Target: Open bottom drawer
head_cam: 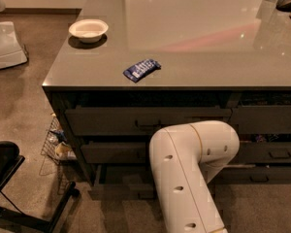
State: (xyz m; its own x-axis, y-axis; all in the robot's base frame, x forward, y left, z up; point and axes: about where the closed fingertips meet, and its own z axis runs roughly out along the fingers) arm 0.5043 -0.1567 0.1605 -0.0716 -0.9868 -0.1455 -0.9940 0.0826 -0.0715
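Low dark grey-brown bottom drawer [117, 190] slightly pulled out, partly behind arm; end effector hidden.

A high, close view looks down past the arm [184, 178] at the counter [208, 67], end effector seemingly hidden.

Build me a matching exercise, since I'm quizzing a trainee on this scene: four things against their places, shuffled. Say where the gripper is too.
Things:
1. white bowl
2. blue packet
3. wire basket
4. bottom drawer

Places:
A. on the floor, left of the drawers
B. on the countertop, near its front edge
C. lowest in the left stack, partly hidden by the white arm
D. on the countertop, towards its left edge

Pairs: 1-D, 2-B, 3-A, 4-C.

The gripper is out of view, somewhere past the arm.
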